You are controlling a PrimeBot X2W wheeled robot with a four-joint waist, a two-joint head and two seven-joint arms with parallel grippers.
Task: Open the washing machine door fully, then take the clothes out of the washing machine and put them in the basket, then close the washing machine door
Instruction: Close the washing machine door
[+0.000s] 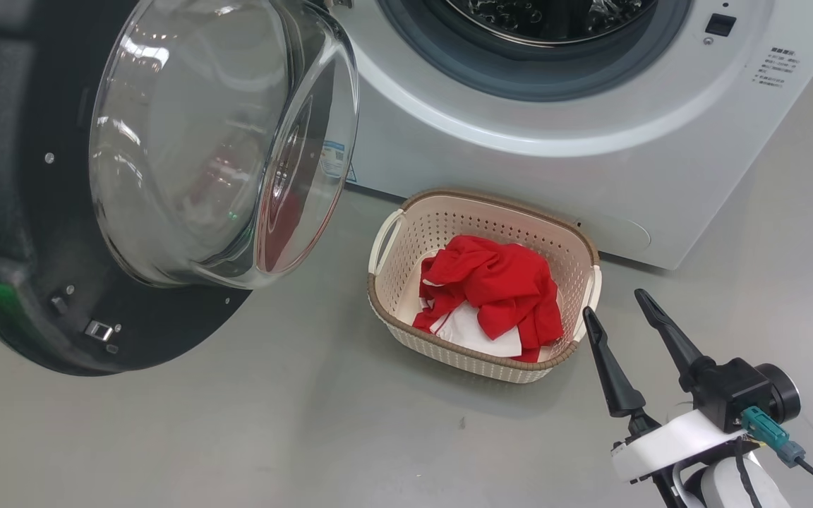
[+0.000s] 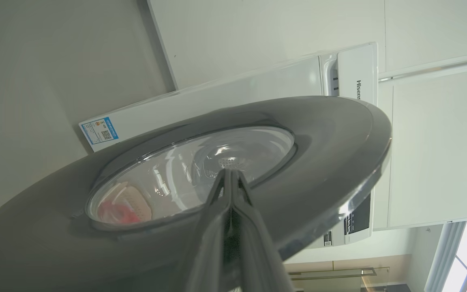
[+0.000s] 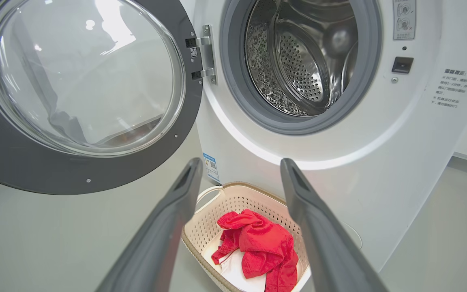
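Clothes (image 1: pixel 498 289) in basket (image 1: pixel 491 200); washing machine door (image 1: pixel 18 212) stands open at left, your left gripper (image 2: pixel 230 172), pressed together, just at its outer face, nearer than your spread right gripper (image 1: pixel 612 303) beside the basket.

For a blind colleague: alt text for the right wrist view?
Red clothes lie in a cream perforated plastic basket before a white front-loading washing machine, its black-rimmed round glass door swung open. The open right pincer frames the basket.
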